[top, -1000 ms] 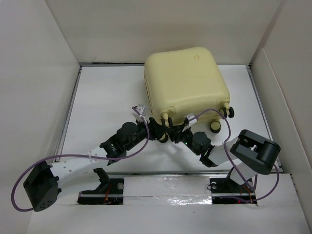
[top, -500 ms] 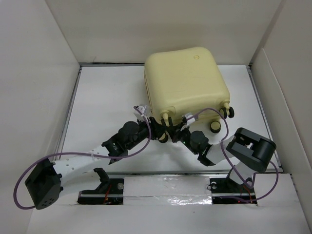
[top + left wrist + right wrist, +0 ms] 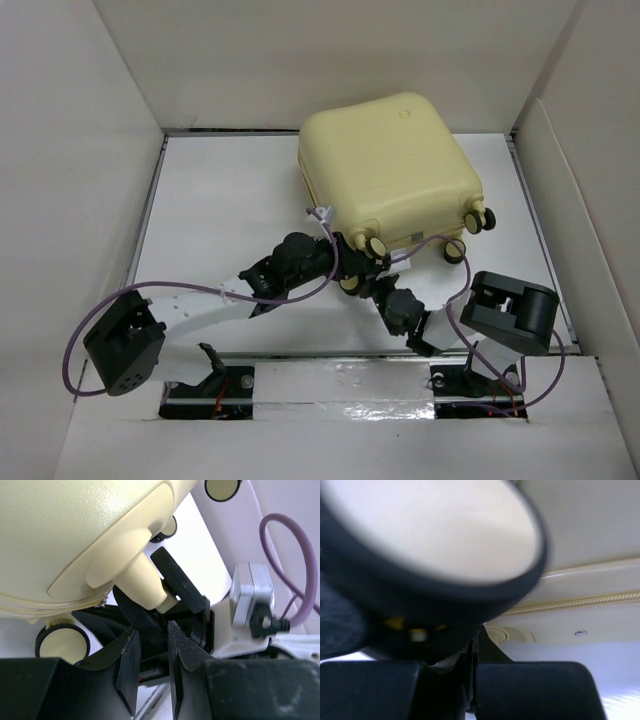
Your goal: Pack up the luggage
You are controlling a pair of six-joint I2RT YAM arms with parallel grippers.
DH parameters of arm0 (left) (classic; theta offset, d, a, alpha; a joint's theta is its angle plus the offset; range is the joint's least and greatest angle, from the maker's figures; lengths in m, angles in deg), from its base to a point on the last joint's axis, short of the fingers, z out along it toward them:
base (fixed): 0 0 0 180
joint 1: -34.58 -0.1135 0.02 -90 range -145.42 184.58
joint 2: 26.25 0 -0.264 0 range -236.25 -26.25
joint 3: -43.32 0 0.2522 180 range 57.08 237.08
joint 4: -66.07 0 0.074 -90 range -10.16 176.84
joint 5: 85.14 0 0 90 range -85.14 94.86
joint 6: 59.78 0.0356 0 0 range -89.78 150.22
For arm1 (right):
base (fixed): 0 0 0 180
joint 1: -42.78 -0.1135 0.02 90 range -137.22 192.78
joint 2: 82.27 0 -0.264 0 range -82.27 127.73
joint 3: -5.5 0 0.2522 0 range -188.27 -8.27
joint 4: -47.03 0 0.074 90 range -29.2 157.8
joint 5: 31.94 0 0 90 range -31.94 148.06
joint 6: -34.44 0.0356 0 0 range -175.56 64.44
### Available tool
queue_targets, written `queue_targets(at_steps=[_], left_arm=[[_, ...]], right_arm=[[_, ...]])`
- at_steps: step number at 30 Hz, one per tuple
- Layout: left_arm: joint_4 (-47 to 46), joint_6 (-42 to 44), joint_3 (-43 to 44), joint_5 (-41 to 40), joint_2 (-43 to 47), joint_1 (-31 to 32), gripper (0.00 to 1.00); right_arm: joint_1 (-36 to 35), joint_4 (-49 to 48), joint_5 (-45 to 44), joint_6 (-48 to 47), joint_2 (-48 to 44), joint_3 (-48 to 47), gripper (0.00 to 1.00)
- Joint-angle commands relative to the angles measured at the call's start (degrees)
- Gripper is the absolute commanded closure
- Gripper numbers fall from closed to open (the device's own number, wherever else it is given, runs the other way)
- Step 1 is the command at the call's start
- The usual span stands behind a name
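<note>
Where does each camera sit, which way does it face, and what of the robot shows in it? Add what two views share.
Top external: above and behind the bases, looking down on the table and luggage; left arm and right arm both show.
Left wrist: low on the left arm, looking along its own fingers at the luggage's wheeled end and a wheel stem.
Right wrist: low, very close to a blurred wheel; its own shut fingers show at the bottom.
Shared: both wrist views show the luggage's shell and wheels.
</note>
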Motion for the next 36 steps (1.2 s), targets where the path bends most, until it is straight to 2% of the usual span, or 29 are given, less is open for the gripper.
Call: queue_targets(at_steps=[1, 6, 13, 20, 24, 27, 28, 29, 30, 31, 32, 33, 34, 36], left_arm=[[-15.96, -0.90, 8.92, 0.30, -3.09, -0.22, 0.98], [-14.38, -1.86, 13.77, 1.18, -4.50, 2.24, 0.98], [-16.66, -9.15, 17.28, 6.71, -8.01, 3.30, 0.93], [-15.79, -10.83, 18.95, 9.53, -6.96, 6.28, 0.73], [-15.70, -10.74, 19.30, 8.83, -7.58, 7.70, 0.71], [-17.45, -11.62, 18.60, 9.35, -8.45, 8.22, 0.69], [-17.71, -11.62, 18.43, 9.70, -8.54, 8.22, 0.66], [-17.46, -11.19, 18.51, 9.53, -8.37, 8.22, 0.55], [-17.11, -10.49, 18.51, 9.18, -8.02, 8.22, 0.49], [-16.41, -9.44, 18.34, 8.48, -6.71, 8.22, 0.44], [-14.57, -7.25, 18.16, 6.30, -5.92, 8.22, 0.36], [-13.68, -6.18, 17.90, 5.15, -4.86, 8.22, 0.34], [-12.80, -5.13, 17.20, 4.27, -2.59, 7.44, 0.32], [-10.17, -2.59, 15.97, 1.72, 0.14, 5.34, 0.28]], right_arm=[[-5.79, -27.21, -3.49, -4.16, 3.68, -1.75, 1.00], [-7.55, -28.45, -3.43, -5.92, 6.23, -5.00, 1.00], [-10.97, -28.36, 0.35, -14.79, 8.69, -15.02, 1.00], [-10.27, -28.18, 4.39, -15.77, 14.31, -23.28, 1.00], [-10.27, -27.13, 6.86, -12.52, 18.80, -29.52, 1.00], [-10.27, -28.36, 5.64, -9.98, 18.46, -28.66, 1.00], [-10.88, -28.45, 4.67, -9.36, 17.84, -27.52, 1.00], [-11.41, -28.45, 3.27, -9.44, 17.14, -24.73, 1.00], [-12.02, -28.45, 1.17, -9.44, 15.22, -22.96, 0.98], [-12.03, -28.45, -0.94, -9.36, 14.16, -21.29, 0.81], [-12.73, -28.45, -3.05, -8.83, 13.27, -19.53, 0.72], [-12.73, -28.36, -3.51, -8.48, 12.40, -16.38, 0.63], [-12.73, -28.36, -3.86, -8.21, 10.82, -14.96, 0.47], [-13.87, -28.19, -4.65, -7.07, 9.49, -11.02, 0.38]])
